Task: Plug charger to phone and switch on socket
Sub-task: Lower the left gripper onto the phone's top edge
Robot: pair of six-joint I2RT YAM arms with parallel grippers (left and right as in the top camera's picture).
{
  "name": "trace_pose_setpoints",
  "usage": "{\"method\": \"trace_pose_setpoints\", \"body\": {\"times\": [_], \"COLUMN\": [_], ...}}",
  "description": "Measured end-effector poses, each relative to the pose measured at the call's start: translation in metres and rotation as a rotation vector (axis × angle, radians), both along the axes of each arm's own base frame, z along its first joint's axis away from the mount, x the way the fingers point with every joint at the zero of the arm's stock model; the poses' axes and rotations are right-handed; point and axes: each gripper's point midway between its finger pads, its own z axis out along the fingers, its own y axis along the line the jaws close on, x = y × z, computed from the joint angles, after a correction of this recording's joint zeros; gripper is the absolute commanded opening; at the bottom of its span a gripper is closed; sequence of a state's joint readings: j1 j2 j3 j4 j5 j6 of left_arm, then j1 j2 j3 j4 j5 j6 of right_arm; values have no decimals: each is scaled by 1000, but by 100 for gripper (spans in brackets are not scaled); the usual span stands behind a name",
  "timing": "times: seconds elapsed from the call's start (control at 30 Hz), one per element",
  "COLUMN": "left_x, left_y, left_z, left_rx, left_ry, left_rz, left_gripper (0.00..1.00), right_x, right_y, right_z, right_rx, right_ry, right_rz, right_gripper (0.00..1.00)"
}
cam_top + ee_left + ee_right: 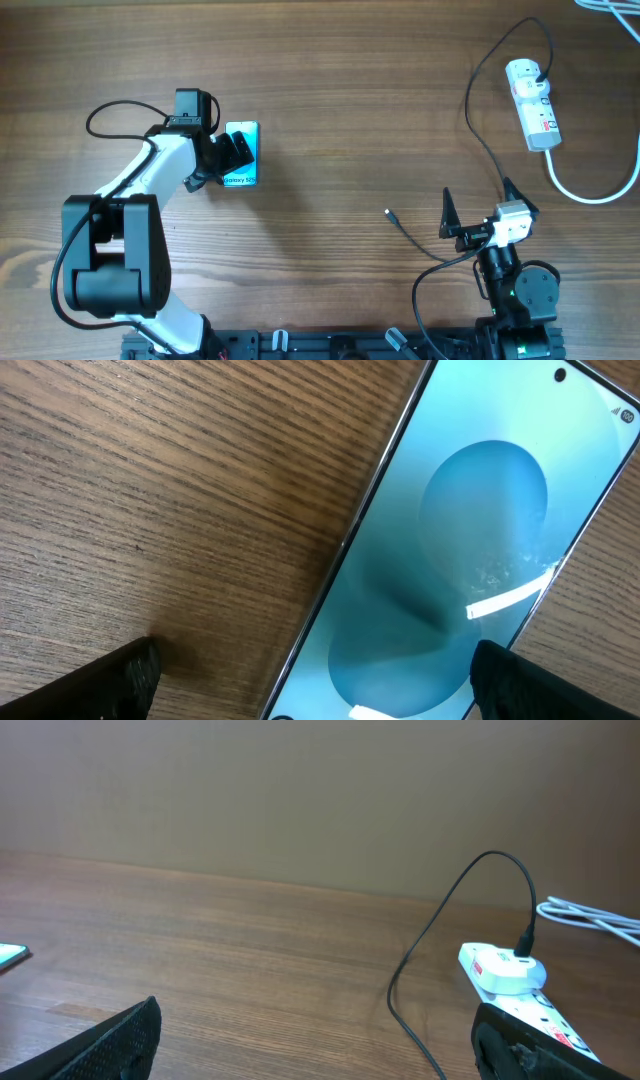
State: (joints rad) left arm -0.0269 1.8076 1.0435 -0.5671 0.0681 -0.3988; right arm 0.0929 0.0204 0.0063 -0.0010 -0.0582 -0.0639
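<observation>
Black charger tip [388,212] lies on the surface just left of the wide-spread right jaws, aimed toward the phone [247,133] sitting left of centre under the equally spread left jaws.

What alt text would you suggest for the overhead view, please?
The open left gripper hovers over a flat teal smartphone on a wooden table. The open right gripper sits beside the loose thin black charger cable; the white power strip lies top right.
</observation>
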Motion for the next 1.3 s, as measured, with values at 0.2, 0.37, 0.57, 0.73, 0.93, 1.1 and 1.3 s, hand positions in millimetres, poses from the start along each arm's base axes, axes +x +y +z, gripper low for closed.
{"method": "trace_pose_setpoints", "body": {"times": [0.2,0.37,0.57,0.73,0.93,1.1,1.3], "left_x": [3,14,21,20,16,15,11], "left_y": [0,0,2,7,8,8,9], "left_z": [0,3,3,2,0,-1,-2], "left_rx": [0,-1,14,40,45,49,59], "left_ry": [-11,-58,-85,-82,-65,-72,-65], "left_rz": [0,1,5,13,13,13,16], "left_gripper": [100,100,100,100,100,100,100], "right_x": [0,0,0,0,0,0,0], "right_y": [0,0,0,0,0,0,0], "right_z": [0,0,0,0,0,0,0], "right_rx": [0,0,0,0,0,0,0], "right_ry": [0,0,0,0,0,0,0], "right_rz": [0,0,0,0,0,0,0], "right_gripper": [100,100,100,100,100,99,100]}}
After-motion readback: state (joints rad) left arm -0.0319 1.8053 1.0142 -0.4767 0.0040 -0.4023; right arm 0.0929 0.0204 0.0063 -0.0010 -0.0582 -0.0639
